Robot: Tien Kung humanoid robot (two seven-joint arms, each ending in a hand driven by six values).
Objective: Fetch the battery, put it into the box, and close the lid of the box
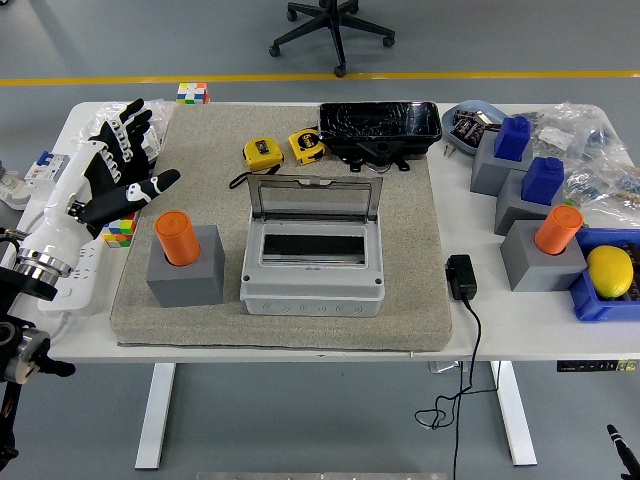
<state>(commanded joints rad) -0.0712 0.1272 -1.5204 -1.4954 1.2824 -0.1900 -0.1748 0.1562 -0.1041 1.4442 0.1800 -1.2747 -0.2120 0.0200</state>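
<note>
Head view | left hand (118, 165) fingers spread, empty | orange cylindrical battery (177, 237) upright in grey block | box (312, 262) lid open

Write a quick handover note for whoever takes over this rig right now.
Left hand: open, fingers spread, holding nothing, raised over the table's left side, up and left of the orange battery.
Right hand: mostly out of view, just a fingertip showing at the bottom right corner.
Battery: upright in its grey holder on the mat, left of the box.
Box: lid open, standing up at the back; inside looks empty.
Done: nothing.
Left: grasp battery, place in box, close lid.
</note>
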